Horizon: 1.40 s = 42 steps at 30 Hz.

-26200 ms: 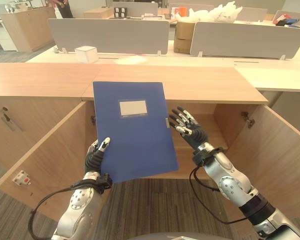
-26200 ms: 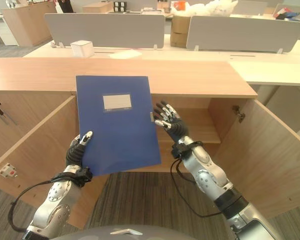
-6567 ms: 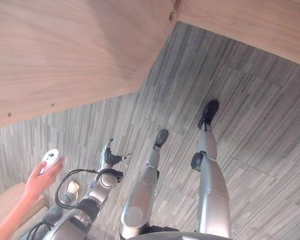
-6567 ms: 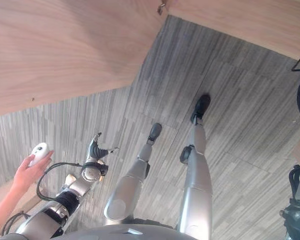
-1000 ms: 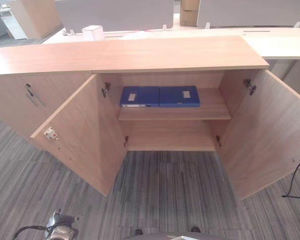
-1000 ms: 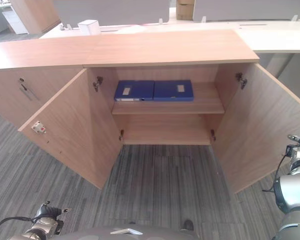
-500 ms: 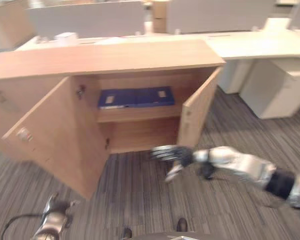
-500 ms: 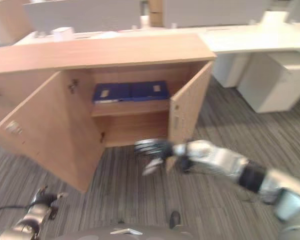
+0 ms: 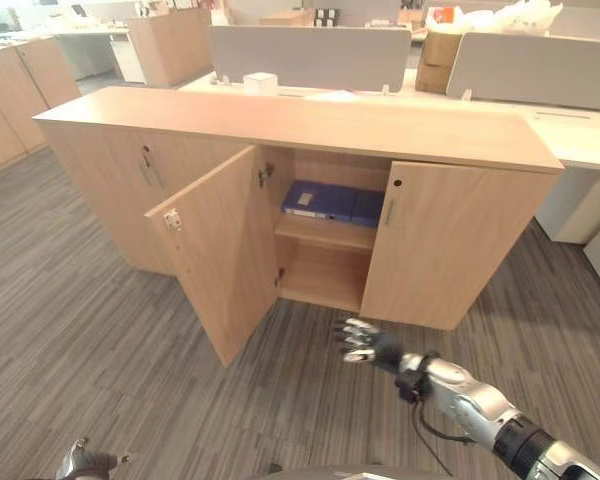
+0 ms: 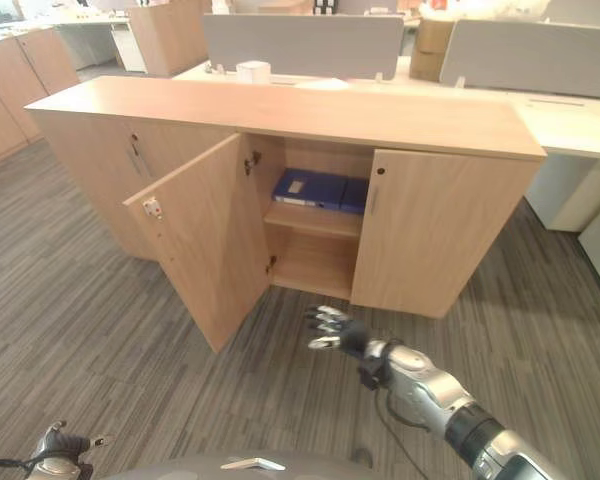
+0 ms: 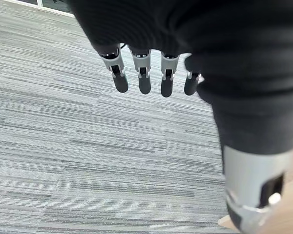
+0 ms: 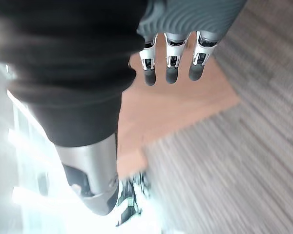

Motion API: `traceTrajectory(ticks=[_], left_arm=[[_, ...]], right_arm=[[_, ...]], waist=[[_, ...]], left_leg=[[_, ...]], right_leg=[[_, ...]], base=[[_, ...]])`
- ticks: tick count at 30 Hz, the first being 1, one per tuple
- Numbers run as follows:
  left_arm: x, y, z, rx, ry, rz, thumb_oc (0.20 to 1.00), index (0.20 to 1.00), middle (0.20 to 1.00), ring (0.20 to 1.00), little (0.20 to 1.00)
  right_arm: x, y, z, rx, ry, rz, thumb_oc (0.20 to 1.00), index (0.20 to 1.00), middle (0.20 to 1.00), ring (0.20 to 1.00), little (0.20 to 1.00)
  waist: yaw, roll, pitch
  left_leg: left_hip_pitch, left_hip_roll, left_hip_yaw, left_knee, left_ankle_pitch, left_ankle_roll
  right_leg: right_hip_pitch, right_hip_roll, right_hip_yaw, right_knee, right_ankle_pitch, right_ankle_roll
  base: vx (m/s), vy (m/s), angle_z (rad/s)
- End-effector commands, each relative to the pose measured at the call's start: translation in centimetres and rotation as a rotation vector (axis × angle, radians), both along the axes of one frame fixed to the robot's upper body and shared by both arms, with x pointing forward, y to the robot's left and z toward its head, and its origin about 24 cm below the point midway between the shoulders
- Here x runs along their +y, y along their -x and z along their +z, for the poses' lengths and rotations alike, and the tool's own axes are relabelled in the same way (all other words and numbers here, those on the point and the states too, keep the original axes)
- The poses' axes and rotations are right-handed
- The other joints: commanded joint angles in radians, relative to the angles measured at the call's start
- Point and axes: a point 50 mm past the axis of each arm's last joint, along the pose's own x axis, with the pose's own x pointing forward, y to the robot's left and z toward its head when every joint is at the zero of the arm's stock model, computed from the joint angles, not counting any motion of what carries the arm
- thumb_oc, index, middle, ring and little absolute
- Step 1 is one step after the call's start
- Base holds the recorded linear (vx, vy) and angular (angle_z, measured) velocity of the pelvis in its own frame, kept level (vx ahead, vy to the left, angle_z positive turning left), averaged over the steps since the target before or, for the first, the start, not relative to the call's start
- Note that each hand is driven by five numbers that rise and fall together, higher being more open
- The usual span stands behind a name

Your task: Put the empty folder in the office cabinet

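Folder (image 9: 320, 198) on cabinet (image 9: 460, 250) shelf (wrist views: carpet (image 11: 63, 146)).

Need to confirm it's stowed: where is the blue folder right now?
The blue folder lies flat on the cabinet's upper shelf, seen through the gap between the open left door and the shut right door.

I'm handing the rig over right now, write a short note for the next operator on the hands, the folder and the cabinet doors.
Right hand: open, empty, held out low over the grey carpet before the wooden office cabinet.
Left hand: open, empty, hanging over the carpet.
Blue folders: two lie flat side by side on the cabinet's upper shelf.
Done: folder shelved; right door looks shut.
Left: left door stands open; closing it with the left hand seems the likely next step.
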Motion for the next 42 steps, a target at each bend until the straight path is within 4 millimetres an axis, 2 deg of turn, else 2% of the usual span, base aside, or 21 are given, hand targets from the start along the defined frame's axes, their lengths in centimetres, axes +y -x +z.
traceTrajectory(ticks=[1, 2, 3, 4, 5, 7, 8, 9, 11, 12, 15, 17, 19, 20, 21, 25, 27, 28, 29, 34, 42], left_arm=[[0.4, -4.7, 1.5, -0.137, -0.028, -0.003, 1.000, 1.000, 1.000, 1.000, 1.000], [0.5, -5.0, 1.6, -0.163, -0.025, 0.031, 1.000, 1.000, 1.000, 1.000, 1.000], [0.5, -5.0, 1.7, -0.163, -0.026, 0.031, 1.000, 1.000, 1.000, 1.000, 1.000], [0.6, -4.9, 1.7, -0.175, -0.023, 0.060, 1.000, 1.000, 1.000, 1.000, 1.000], [1.0, -3.9, 1.4, -0.163, -0.033, 0.136, 1.000, 1.000, 1.000, 1.000, 1.000], [1.9, -2.1, 1.4, -0.129, -0.057, 0.205, 1.000, 1.000, 1.000, 1.000, 1.000], [4.6, 0.0, 2.7, -0.154, -0.089, 0.303, 1.000, 1.000, 1.000, 1.000, 1.000], [5.1, 1.6, 2.8, -0.139, -0.143, 0.333, 1.000, 1.000, 1.000, 1.000, 1.000], [5.5, 1.4, 3.2, -0.155, -0.166, 0.322, 1.000, 1.000, 1.000, 1.000, 1.000], [6.1, -0.2, 4.6, -0.282, -0.190, 0.334, 1.000, 1.000, 1.000, 1.000, 1.000], [6.9, -0.7, 6.8, -0.440, -0.235, 0.353, 1.000, 1.000, 1.000, 1.000, 1.000], [7.5, -0.7, 7.6, -0.446, -0.275, 0.336, 1.000, 1.000, 1.000, 1.000, 1.000], [7.8, -1.0, 8.3, -0.469, -0.296, 0.320, 1.000, 1.000, 1.000, 1.000, 1.000], [8.6, -1.4, 10.0, -0.494, -0.354, 0.274, 1.000, 1.000, 1.000, 1.000, 1.000], [8.6, -1.4, 10.0, -0.494, -0.354, 0.274, 1.000, 1.000, 1.000, 1.000, 1.000], [10.4, -4.8, 16.8, -0.614, -0.580, 0.117, 1.000, 1.000, 1.000, 1.000, 1.000], [9.9, -6.8, 19.1, -0.693, -0.635, 0.055, 1.000, 1.000, 1.000, 1.000, 1.000], [9.9, -6.8, 19.1, -0.693, -0.637, 0.055, 1.000, 1.000, 1.000, 1.000, 1.000], [8.7, -9.2, 20.6, -0.788, -0.645, 0.003, 1.000, 1.000, 1.000, 1.000, 1.000], [3.6, -14.3, 21.5, -1.039, -0.474, -0.122, 1.000, 1.000, 1.000, 1.000, 1.000], [2.5, -15.1, 21.3, -1.212, -0.172, -0.085, 1.000, 1.000, 1.000, 1.000, 1.000]], right_arm=[[-2.2, 1.6, -4.1, 0.095, 0.310, -0.008, 1.000, 1.000, 1.000, 1.000, 1.000], [-3.8, 2.9, -5.7, 0.162, 0.412, -0.057, 1.000, 1.000, 1.000, 1.000, 1.000], [-3.8, 2.9, -5.7, 0.161, 0.411, -0.057, 1.000, 1.000, 1.000, 1.000, 1.000], [-5.1, 4.3, -7.1, 0.231, 0.501, -0.108, 1.000, 1.000, 1.000, 1.000, 1.000], [-6.8, 7.3, -9.2, 0.391, 0.620, -0.224, 1.000, 1.000, 1.000, 1.000, 1.000], [-8.0, 9.5, -10.2, 0.522, 0.693, -0.337, 1.000, 1.000, 1.000, 1.000, 1.000], [-10.0, 11.0, -10.2, 0.597, 0.704, -0.467, 1.000, 1.000, 1.000, 1.000, 1.000], [-11.5, 13.2, -10.4, 0.679, 0.771, -0.536, 1.000, 1.000, 1.000, 1.000, 1.000], [-12.5, 14.4, -10.2, 0.720, 0.788, -0.628, 1.000, 1.000, 1.000, 1.000, 1.000], [-14.3, 15.9, -9.8, 0.811, 0.819, -0.746, 1.000, 1.000, 1.000, 1.000, 1.000], [-16.5, 17.6, -8.9, 0.879, 0.851, -0.848, 1.000, 1.000, 1.000, 1.000, 1.000], [-17.0, 18.6, -8.7, 0.915, 0.836, -0.874, 1.000, 1.000, 1.000, 1.000, 1.000], [-17.0, 19.0, -8.7, 0.928, 0.810, -0.904, 1.000, 1.000, 1.000, 1.000, 1.000], [-17.3, 19.5, -8.6, 0.943, 0.764, -0.983, 1.000, 1.000, 1.000, 1.000, 1.000], [-17.3, 19.5, -8.6, 0.943, 0.764, -0.983, 1.000, 1.000, 1.000, 1.000, 1.000], [-14.9, 20.3, -9.7, 1.003, 0.674, -0.937, 1.000, 1.000, 1.000, 1.000, 1.000], [-13.8, 20.3, -10.1, 1.016, 0.648, -0.917, 1.000, 1.000, 1.000, 1.000, 1.000], [-13.7, 20.3, -10.2, 1.015, 0.647, -0.917, 1.000, 1.000, 1.000, 1.000, 1.000], [-12.3, 19.8, -10.7, 1.009, 0.628, -0.867, 1.000, 1.000, 1.000, 1.000, 1.000], [-10.4, 20.5, -11.4, 1.003, 0.621, -0.825, 1.000, 1.000, 1.000, 1.000, 1.000], [-12.3, 20.9, -10.8, 0.995, 0.593, -0.958, 1.000, 1.000, 1.000, 1.000, 1.000]], waist=[[0.002, -0.031, 0.011], [0.006, -0.031, 0.009], [0.006, -0.032, 0.009], [0.010, -0.032, 0.008], [0.020, -0.033, 0.004], [0.025, -0.031, 0.000], [0.046, -0.024, 0.007], [0.048, -0.026, 0.016], [0.044, -0.038, 0.041], [0.046, -0.048, 0.081], [0.066, -0.038, 0.097], [0.045, -0.019, 0.085], [0.034, -0.006, 0.078], [0.015, -0.003, 0.071], [0.015, -0.004, 0.070], [-0.012, -0.017, 0.076], [-0.024, -0.031, 0.087], [-0.022, -0.033, 0.088], [-0.031, -0.041, 0.103], [-0.065, -0.078, 0.096], [-0.086, -0.089, 0.077]], left_leg=[[0.058, -0.022, -0.051, 0.000, -0.008, -0.035], [0.058, -0.025, -0.060, 0.000, -0.008, -0.034], [0.059, -0.025, -0.061, 0.000, -0.008, -0.034], [0.059, -0.027, -0.069, 0.000, -0.008, -0.033], [0.063, -0.031, -0.086, 0.000, -0.008, -0.030], [0.061, -0.036, -0.102, 0.000, -0.008, -0.024], [0.065, -0.040, -0.110, 0.000, -0.014, -0.017], [0.055, -0.045, -0.115, 0.010, -0.013, -0.015], [-0.004, -0.052, -0.085, 0.089, -0.019, -0.026], [-0.084, -0.034, -0.008, 0.190, -0.032, -0.040], [-0.108, -0.019, -0.166, 0.176, -0.022, -0.072], [-0.068, 0.001, -0.208, 0.094, -0.030, -0.067], [-0.041, 0.013, -0.196, 0.036, -0.021, -0.061], [-0.027, 0.003, -0.164, 0.003, -0.020, -0.047], [-0.027, 0.003, -0.163, 0.003, -0.019, -0.047], [-0.016, -0.069, -0.100, 0.000, -0.054, 0.008], [-0.011, -0.083, -0.083, 0.000, -0.059, 0.025], [-0.011, -0.084, -0.081, 0.000, -0.058, 0.026], [-0.012, -0.085, -0.065, 0.000, -0.055, 0.039], [-0.011, -0.101, -0.039, 0.000, -0.052, 0.056], [0.010, -0.106, 0.002, 0.000, -0.066, 0.065]], right_leg=[[0.150, -0.030, -0.016, 0.005, -0.081, -0.008], [0.156, -0.032, -0.023, 0.004, -0.084, -0.008], [0.157, -0.032, -0.024, 0.004, -0.085, -0.008], [0.163, -0.033, -0.033, 0.004, -0.086, -0.008], [0.176, -0.035, -0.045, 0.003, -0.090, -0.010], [0.177, -0.036, -0.047, 0.005, -0.090, -0.009], [0.183, -0.037, -0.050, 0.007, -0.094, -0.007], [0.180, -0.043, -0.059, 0.015, -0.098, -0.007], [0.175, -0.060, -0.074, 0.027, -0.100, -0.009], [0.151, -0.082, -0.091, 0.030, -0.091, -0.005], [0.115, -0.087, -0.043, 0.024, -0.070, 0.017], [0.104, -0.093, -0.019, 0.022, -0.063, 0.038], [0.098, -0.101, -0.012, 0.023, -0.057, 0.048], [0.078, -0.144, -0.003, 0.026, -0.026, 0.068], [0.077, -0.145, -0.002, 0.027, -0.026, 0.068], [0.035, -0.209, 0.033, 0.010, 0.037, 0.101], [0.014, -0.221, 0.061, 0.021, 0.055, 0.105], [0.012, -0.222, 0.065, 0.022, 0.055, 0.105], [-0.009, -0.205, 0.096, 0.051, 0.051, 0.098], [-0.003, -0.139, 0.150, 0.067, 0.019, 0.075], [0.003, -0.132, 0.169, 0.050, 0.062, 0.087]], base=[[0.05, 0.019, 0.22], [0.02, 0.008, 0.49], [0.03, 0.006, 0.64], [0.06, 0.000, 0.43], [0.08, 0.007, -0.04], [0.06, 0.022, -0.26], [0.02, 0.047, 0.45], [-0.08, 0.071, 0.69], [-0.16, 0.087, 0.37], [-0.15, 0.153, 0.50], [-0.04, 0.176, 0.20], [0.04, 0.247, -0.12], [0.04, 0.369, -0.21], [0.02, 0.402, -0.22], [0.01, 0.421, -0.13], [0.00, 0.386, -0.29], [-0.01, 0.184, -0.38], [-0.06, 0.136, -0.41], [-0.06, 0.115, -0.31], [-0.02, 0.087, -0.44], [0.03, 0.030, -0.23]])
